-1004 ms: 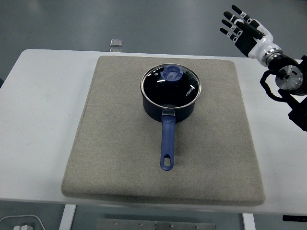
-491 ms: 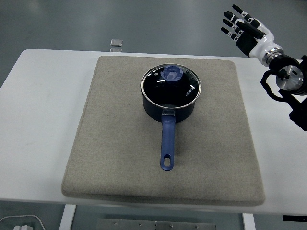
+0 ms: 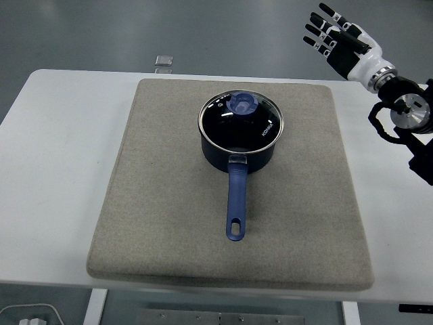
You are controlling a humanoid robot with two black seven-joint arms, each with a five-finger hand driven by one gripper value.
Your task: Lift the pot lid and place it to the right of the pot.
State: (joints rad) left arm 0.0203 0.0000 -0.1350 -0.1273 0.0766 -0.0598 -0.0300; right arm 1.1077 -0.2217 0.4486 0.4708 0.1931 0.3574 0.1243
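1. Up at the far right, the right hand (image 3: pixel 342 42) is seen raised above the table's far edge, with its fingers (image 3: pixel 316 32) spread and extended; nothing is held and nothing is touched by it.
2. Its white wrist section is followed by the black right arm (image 3: pixel 406 125), which is brought in from the picture's right edge.
3. The hand is kept well apart from the pot (image 3: pixel 238 145), up and to the right of it.
4. The pot, dark blue, is set on a grey-beige mat (image 3: pixel 162 203) that covers the middle of the white table (image 3: pixel 54 135); it is placed in the mat's far half, a little right of centre.
5. The pot lid (image 3: pixel 241 122) is seated on the pot: a glass lid with a metal rim, through which the dark inside is seen.
6. A blue knob (image 3: pixel 241 103) is fixed on the lid, towards its far side.
7. The pot's blue handle (image 3: pixel 236 203) is pointed towards the near edge of the table, with a hole at its end.
8. Bare mat is seen to the right of the pot.
9. A small silvery object (image 3: pixel 163 61) is seen on the floor beyond the table's far edge; what it is cannot be told.
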